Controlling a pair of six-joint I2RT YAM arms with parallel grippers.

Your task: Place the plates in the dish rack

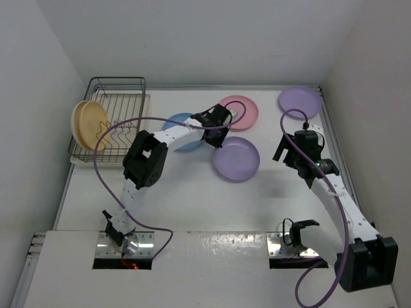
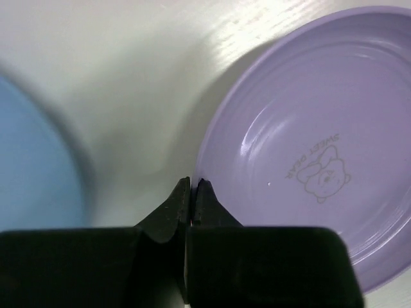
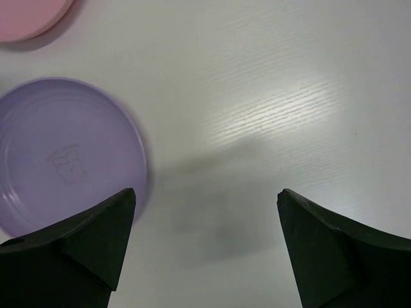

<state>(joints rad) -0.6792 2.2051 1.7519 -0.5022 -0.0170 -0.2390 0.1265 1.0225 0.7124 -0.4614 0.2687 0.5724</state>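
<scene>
White bench (image 1: 192, 212), white walls closing it in on three sides. Far left, up in the back corner, sits the dish rack (image 1: 128, 106), dark wire over a pale tray. Two plates stand on edge at its left end, leaning together: the cream plate (image 1: 76, 125) outermost, the orange-yellow plate (image 1: 94, 119) right against it.

Moving right, the blue plate (image 1: 178, 121) lies flat on the bench, partly hidden under the left arm. The left end effector (image 2: 192, 187) hangs low between the blue plate and the middle purple plate (image 2: 308, 128), fingertips pressed together on the purple plate's rim. The purple rim is pinched between the tips, and a faint cartoon face with a bow is printed at the plate's centre.

Behind that, the pink plate (image 1: 244, 109) lies flat, near the middle purple plate but apart from it.

Further right, the right end effector (image 3: 205, 196) hovers over bare bench, fingers spread wide, holding nothing. In the back right corner the far purple plate (image 1: 299, 101) lies flat, well apart from the rack.
</scene>
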